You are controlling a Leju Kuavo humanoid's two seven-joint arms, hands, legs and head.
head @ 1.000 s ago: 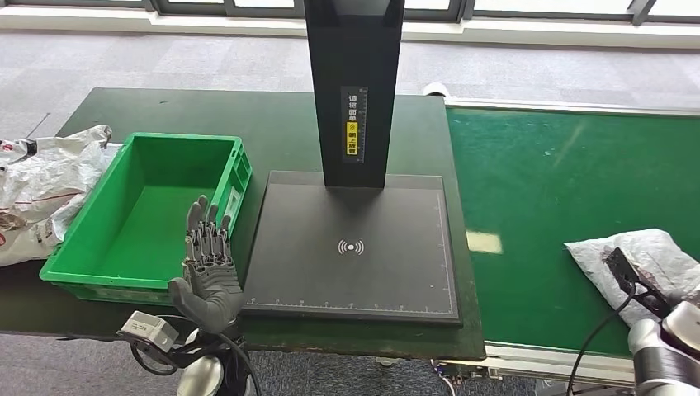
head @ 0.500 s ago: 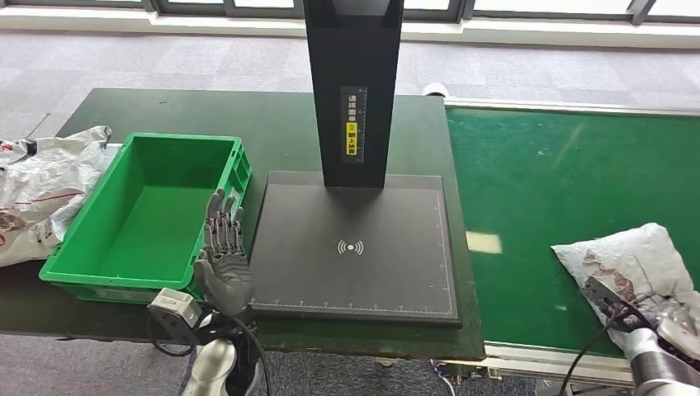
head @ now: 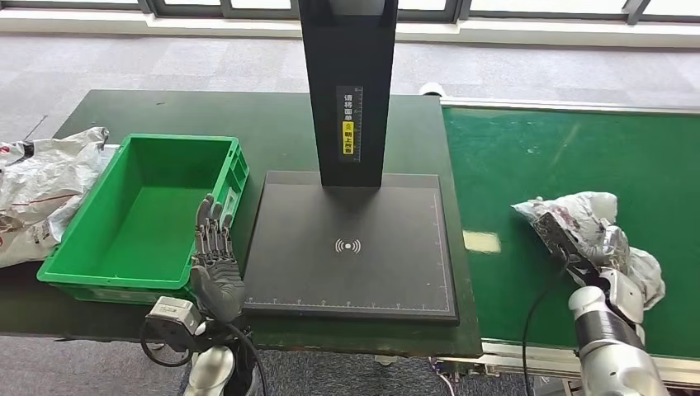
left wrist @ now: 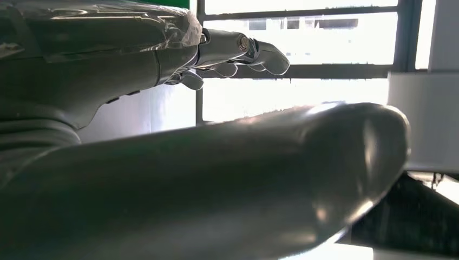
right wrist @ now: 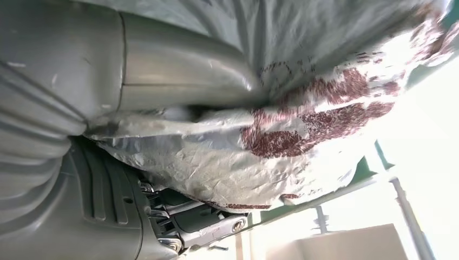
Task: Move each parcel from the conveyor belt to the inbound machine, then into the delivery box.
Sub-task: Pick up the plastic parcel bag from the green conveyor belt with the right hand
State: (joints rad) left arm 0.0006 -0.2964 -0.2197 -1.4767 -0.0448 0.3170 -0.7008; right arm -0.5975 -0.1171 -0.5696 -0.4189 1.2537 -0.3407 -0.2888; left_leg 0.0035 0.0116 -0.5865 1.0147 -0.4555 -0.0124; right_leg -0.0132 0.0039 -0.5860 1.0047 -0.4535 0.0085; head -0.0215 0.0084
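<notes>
Parcel: crumpled grey-white plastic mailer with dark red print, lifted off the conveyor belt near the belt's front right, well apart from the scan pad.
Right hand: fingers closed around the parcel; in the wrist view the thumb presses the film from one side and the darker fingers clamp it from the other.
Left hand: holds nothing, fingers extended and slightly spread, raised upright between the green delivery box and the black pad.
Inbound machine: flat black pad with a wireless mark, black upright column behind; nothing lies on it.
Delivery box contents: none visible.
Step in hand: carrying the parcel toward the pad, by judgement.
Handling advice: keep the grip firm, since the slack film could slip; clear the pad's edge and the column; set the parcel flat over the mark.
Other items: loose plastic bags lie beside the box.
</notes>
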